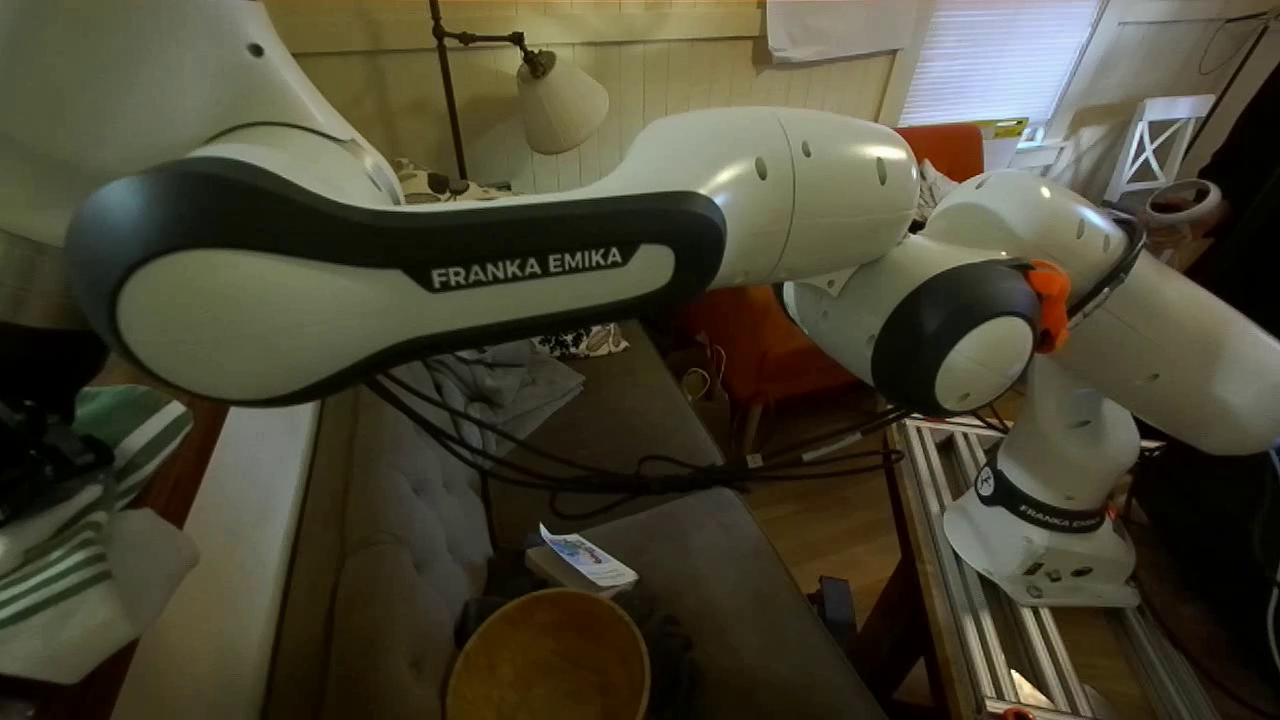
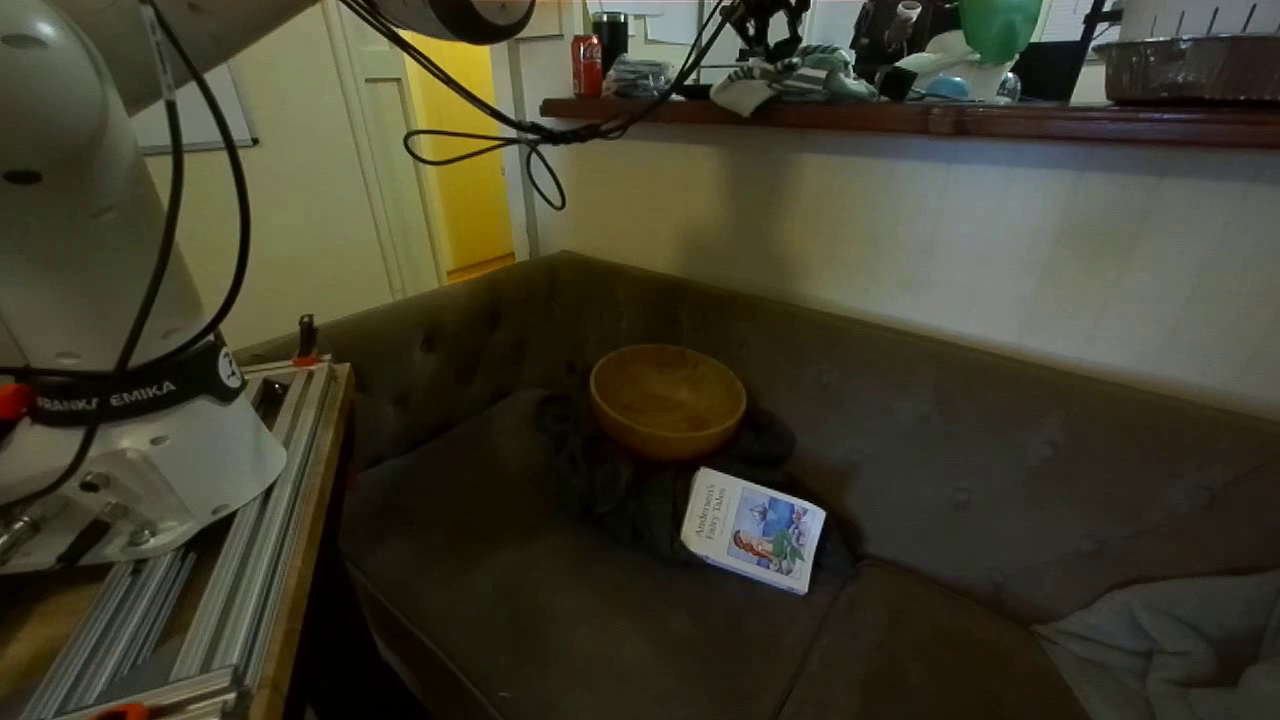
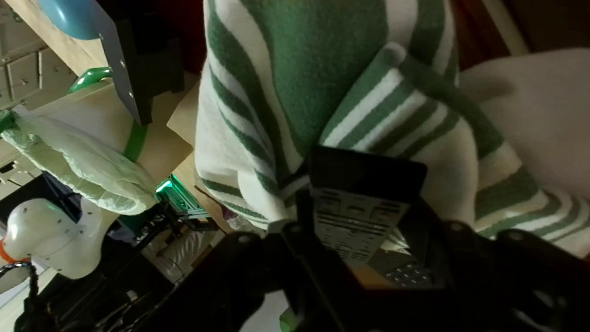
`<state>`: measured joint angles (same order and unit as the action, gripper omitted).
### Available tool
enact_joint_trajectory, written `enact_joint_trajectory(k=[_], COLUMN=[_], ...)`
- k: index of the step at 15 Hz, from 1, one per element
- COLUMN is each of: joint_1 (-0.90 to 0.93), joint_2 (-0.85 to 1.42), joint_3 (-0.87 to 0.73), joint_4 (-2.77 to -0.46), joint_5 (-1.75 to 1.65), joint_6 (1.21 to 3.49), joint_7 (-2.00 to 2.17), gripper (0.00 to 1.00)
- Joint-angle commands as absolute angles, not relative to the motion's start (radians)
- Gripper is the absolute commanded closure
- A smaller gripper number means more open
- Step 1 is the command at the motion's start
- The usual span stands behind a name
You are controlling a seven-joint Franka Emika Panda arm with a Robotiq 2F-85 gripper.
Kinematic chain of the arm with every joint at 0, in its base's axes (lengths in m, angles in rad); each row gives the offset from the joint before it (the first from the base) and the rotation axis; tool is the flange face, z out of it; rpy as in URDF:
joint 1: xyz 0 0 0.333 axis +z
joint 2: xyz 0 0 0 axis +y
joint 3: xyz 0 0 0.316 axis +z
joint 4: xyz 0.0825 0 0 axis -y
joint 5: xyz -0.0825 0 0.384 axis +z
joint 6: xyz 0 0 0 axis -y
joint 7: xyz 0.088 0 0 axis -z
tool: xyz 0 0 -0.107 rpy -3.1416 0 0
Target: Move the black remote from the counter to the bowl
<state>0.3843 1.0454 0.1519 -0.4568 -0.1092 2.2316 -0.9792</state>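
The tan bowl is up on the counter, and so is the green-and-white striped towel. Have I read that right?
Not quite: the tan bowl is down on the sofa, amid some dark cloth, as both exterior views show. The striped towel is indeed up on the counter.

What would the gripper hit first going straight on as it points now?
Likely the green-and-white striped towel, which shows beyond the gripper in the wrist view. The black remote shows between its fingers; depth, and whether they touch either, is unclear.
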Motion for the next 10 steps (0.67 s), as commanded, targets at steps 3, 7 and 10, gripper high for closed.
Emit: enact_joint_trajectory(k=[3, 7, 10], joint_1=[0.383, 0.391, 0.384], joint_2=[1.052, 1.045, 1.045], joint_3=[0.162, 0.140, 0.144], joint_4=[-0.438, -0.442, -0.447], joint_5=[-0.082, -0.099, -0.090], joint_6=[2.213, 2.239, 2.247], joint_7=[-1.008, -0.974, -0.964], gripper=[0.25, 0.03, 0.00])
